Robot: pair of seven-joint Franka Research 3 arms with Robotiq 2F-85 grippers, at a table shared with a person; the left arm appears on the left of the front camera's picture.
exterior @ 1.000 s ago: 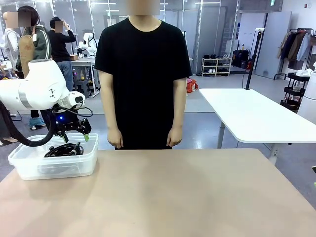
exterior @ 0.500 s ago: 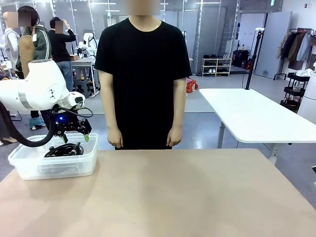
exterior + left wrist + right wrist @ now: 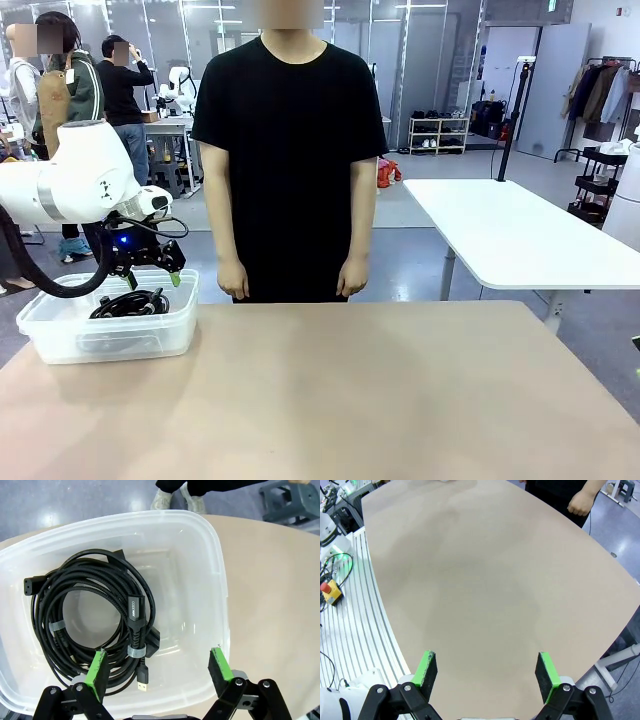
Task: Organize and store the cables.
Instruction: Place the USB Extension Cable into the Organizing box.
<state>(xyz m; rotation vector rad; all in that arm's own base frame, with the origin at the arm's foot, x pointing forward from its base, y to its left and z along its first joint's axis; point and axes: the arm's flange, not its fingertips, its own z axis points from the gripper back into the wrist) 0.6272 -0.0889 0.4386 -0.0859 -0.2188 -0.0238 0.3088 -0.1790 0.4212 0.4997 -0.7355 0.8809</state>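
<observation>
Black coiled cables (image 3: 95, 615) lie in a clear plastic bin (image 3: 210, 570); the front view shows the cables (image 3: 130, 303) inside the bin (image 3: 60, 335) at the table's far left. Grey bands tie the coils, and a USB plug points toward the camera in the left wrist view. My left gripper (image 3: 152, 280) hovers open just above the bin, and its green-padded fingers (image 3: 97, 672) hold nothing. My right gripper (image 3: 487, 675) is open over bare tabletop, with nothing between its pads.
A person in a black shirt (image 3: 290, 150) stands at the far edge, hands (image 3: 232, 280) hanging at the sides. The tan tabletop (image 3: 380, 390) stretches to the right of the bin. A red emergency button (image 3: 331, 591) sits off the table's edge.
</observation>
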